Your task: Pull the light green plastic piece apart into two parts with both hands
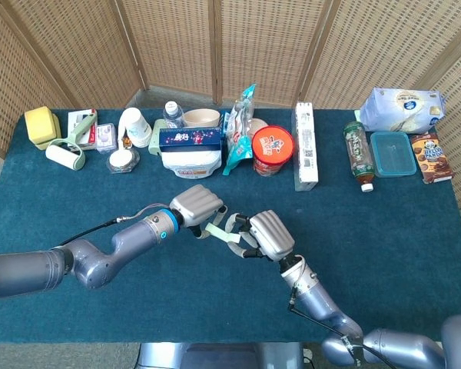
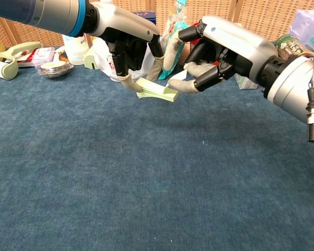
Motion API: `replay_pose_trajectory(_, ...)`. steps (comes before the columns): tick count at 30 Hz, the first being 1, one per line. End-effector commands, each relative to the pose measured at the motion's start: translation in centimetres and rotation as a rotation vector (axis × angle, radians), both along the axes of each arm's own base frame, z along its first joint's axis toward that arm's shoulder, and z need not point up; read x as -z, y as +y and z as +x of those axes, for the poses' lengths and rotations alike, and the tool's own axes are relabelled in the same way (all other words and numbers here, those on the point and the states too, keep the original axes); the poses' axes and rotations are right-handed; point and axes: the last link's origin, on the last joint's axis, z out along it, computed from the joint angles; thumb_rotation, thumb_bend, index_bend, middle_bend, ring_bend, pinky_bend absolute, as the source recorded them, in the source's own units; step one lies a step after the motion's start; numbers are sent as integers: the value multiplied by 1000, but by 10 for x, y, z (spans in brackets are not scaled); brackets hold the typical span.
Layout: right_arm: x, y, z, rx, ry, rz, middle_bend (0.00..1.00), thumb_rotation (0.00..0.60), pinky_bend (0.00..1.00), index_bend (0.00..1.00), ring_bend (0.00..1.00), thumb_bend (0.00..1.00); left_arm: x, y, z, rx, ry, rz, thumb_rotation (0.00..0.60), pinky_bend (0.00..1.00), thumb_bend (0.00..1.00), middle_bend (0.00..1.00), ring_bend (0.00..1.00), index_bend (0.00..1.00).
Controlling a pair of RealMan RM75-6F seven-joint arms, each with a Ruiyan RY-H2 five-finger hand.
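Note:
The light green plastic piece [image 2: 157, 90] hangs a little above the blue tablecloth, near the middle of the table; in the head view the piece [image 1: 220, 232] shows as a small strip between the two hands. My left hand [image 2: 130, 44] pinches its left end from above. My right hand [image 2: 215, 51] reaches in from the right, and its thumb and a finger are at a raised flap on the piece's right end. The piece looks partly peeled apart, lying roughly level. From above, the left hand [image 1: 196, 206] and right hand [image 1: 270, 235] sit close together, knuckles up.
A row of goods lines the table's far edge: lint roller [image 1: 65, 154], white cup [image 1: 136, 127], snack bag [image 1: 242, 123], red-lidded tub [image 1: 272, 150], long white box [image 1: 305, 146], bottle [image 1: 358, 154], blue lidded container [image 1: 393, 152]. Bare blue cloth [image 2: 146, 183] lies below the hands.

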Motion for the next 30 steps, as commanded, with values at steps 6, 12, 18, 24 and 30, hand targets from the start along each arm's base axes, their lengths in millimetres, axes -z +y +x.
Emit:
replay_pose_trajectory(6,-2,0,-3,-1,7,-4,1000,600,831,494,963,334,-2,2,-3,11,14,11,600,1000,346,1000,1000,598)
replay_pose_trajectory(12,-6,-1,-5,5,10,-9,1000,600,830,490,962,334,-3,2,-5,8,16,6,600,1000,345,1000,1000,598)
replay_pose_trajectory(18,-6,-2,-8,14,19,-2,1000,600,827,467,957,333,-6,3,-9,1,8,13,600,1000,346,1000,1000,598)
replay_pose_trajectory(24,-9,-2,-12,27,10,2,1000,600,821,437,950,334,-8,4,-14,-2,17,17,600,1000,345,1000,1000,598)
replay_pose_trajectory(30,-12,-3,-13,32,6,6,1000,600,810,418,945,333,-8,5,-17,-6,22,22,600,1000,346,1000,1000,598)
